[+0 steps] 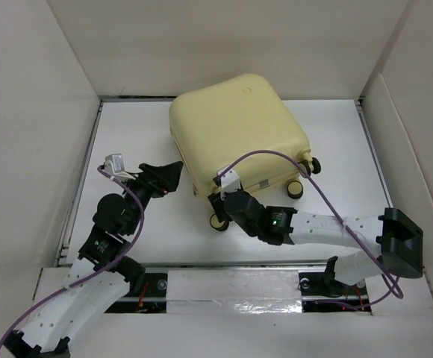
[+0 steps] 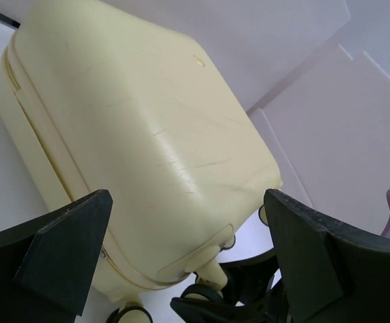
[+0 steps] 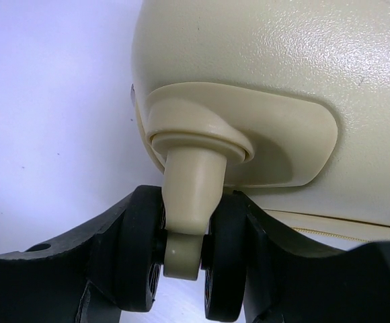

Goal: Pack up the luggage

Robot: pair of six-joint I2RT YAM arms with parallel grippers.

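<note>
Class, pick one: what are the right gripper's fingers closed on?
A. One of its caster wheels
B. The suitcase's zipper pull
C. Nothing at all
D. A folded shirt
A: in the right wrist view the right gripper clamps a caster wheel at the corner of the luggage.

luggage [image 1: 235, 130]: plain pale yellow, faint dark scuff lines on shell | caster wheel [image 3: 138, 259] under luggage: black discs, cream stem | desk [image 1: 145, 224]: white | left gripper [image 1: 175, 177], right gripper [image 3: 181, 269]: black | right arm [image 1: 328, 227] beside luggage: white links, small green light [image 1: 275, 219] | cable [image 1: 272, 153] over luggage: purple | walls [image 1: 224, 45] behind luggage: off-white
</note>
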